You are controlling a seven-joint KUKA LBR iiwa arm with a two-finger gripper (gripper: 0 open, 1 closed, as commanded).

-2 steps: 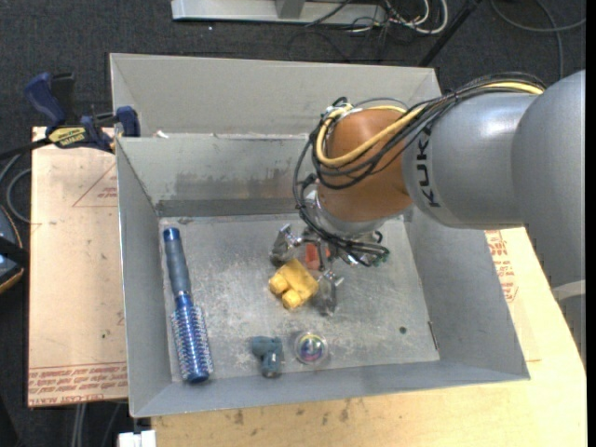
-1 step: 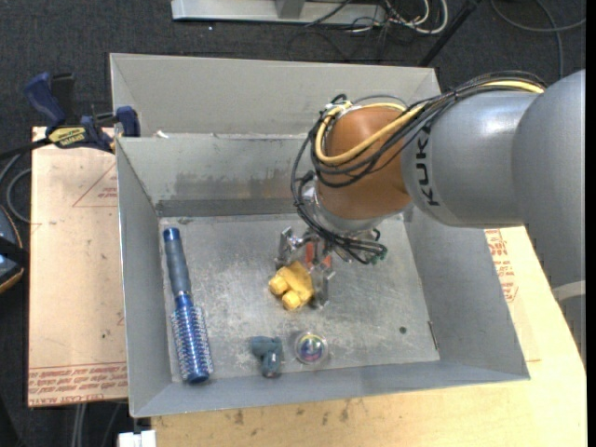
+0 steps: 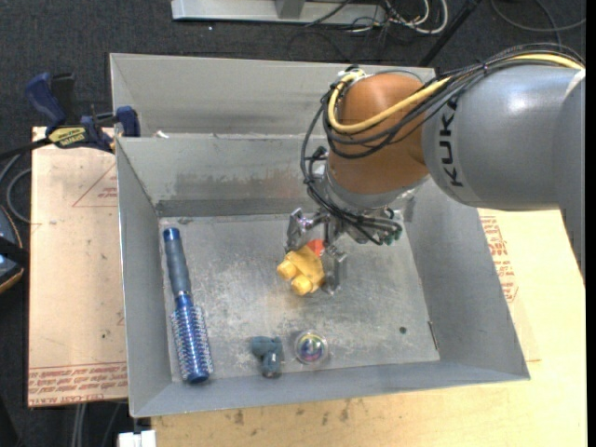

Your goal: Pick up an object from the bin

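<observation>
Clutter lay thin on the floor of the grey metal bin (image 3: 140,268). Reaching in from the right, the silver KUKA arm (image 3: 521,138) bent down over the middle of the bin, its rounded orange wrist cover (image 3: 377,128) looped by yellow and black cables (image 3: 410,101). The two-finger gripper (image 3: 317,252) hung below that cover, low over the floor just right of centre. At the gripper's lower left edge sat a lumpy yellow plastic toy (image 3: 300,273), possibly a duck, though its shape was hard to read. It lay near the middle of the bin floor, close against the gripper's metalwork. A small red-orange spot (image 3: 317,247) showed just above the toy, against the gripper. Whether the pincer was spread, pressed together or pinching the toy could not be told from this angle. Along the left side of the floor lay a long blue hairbrush with a bristled cylindrical head (image 3: 183,310), its handle pointing toward the far wall. Near the front wall, well apart from the gripper, lay a small grey-blue plastic piece (image 3: 267,352) and, just beside it on the right, a shiny clear round ball (image 3: 310,347).
</observation>
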